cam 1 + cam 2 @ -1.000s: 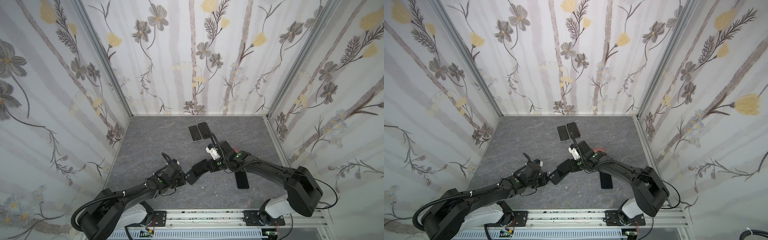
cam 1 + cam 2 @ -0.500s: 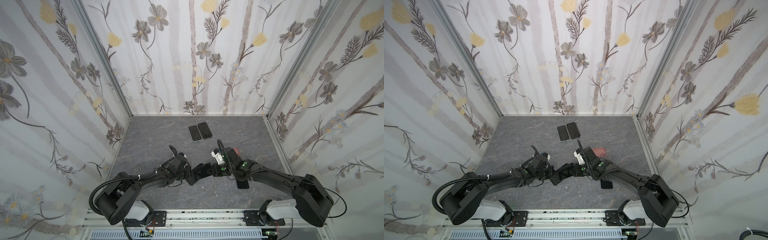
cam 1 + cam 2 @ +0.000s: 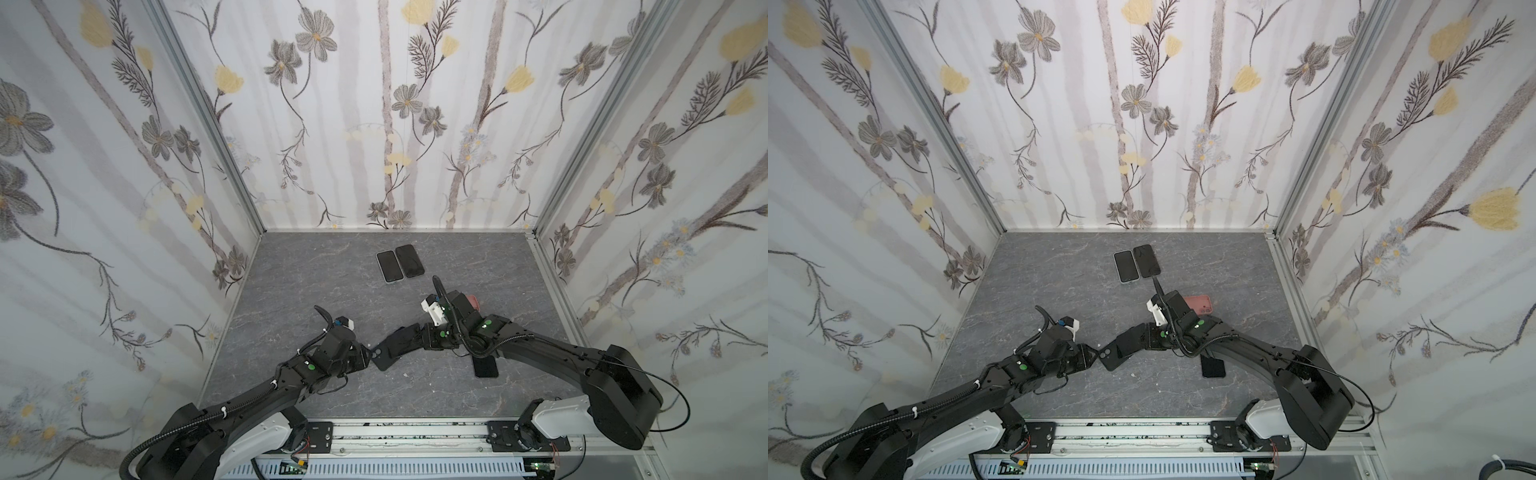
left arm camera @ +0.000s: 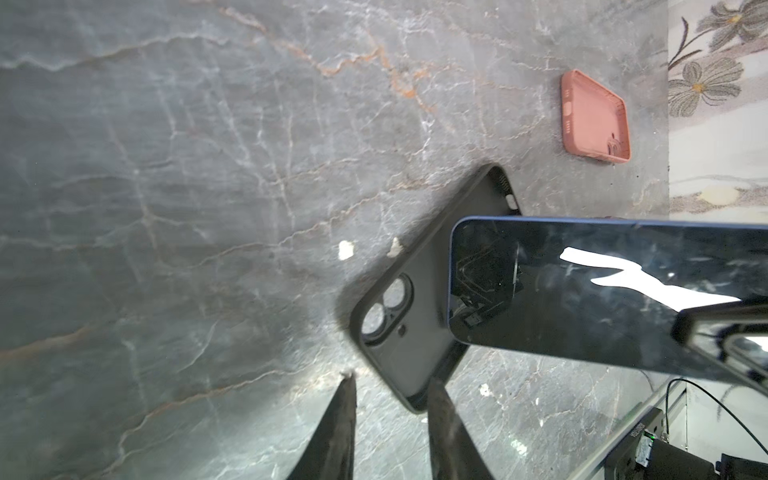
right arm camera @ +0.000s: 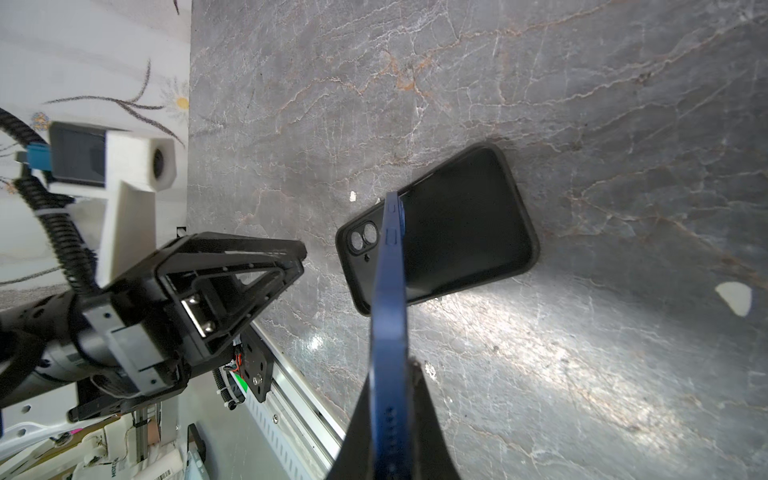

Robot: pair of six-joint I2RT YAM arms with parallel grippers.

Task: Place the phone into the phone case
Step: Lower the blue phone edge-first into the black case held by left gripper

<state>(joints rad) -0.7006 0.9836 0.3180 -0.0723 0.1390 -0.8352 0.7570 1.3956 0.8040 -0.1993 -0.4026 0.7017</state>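
Low in a top view, my right claw (image 3: 417, 336) squeezes the blue phone (image 5: 388, 270), tilted over the empty black case (image 5: 465, 224), my left claw (image 4: 392, 380) is a bit open and empty, so pushing in is left.

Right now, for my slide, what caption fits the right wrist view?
Right claw grips a blue phone edge-on over the empty black case on the grey table, left claw nearby.

White-edged phone (image 3: 390, 266) beside black phone (image 3: 409, 260) near back wall (image 3: 374, 104), pink case (image 3: 1201, 305), marbled tabletop (image 3: 316, 266)
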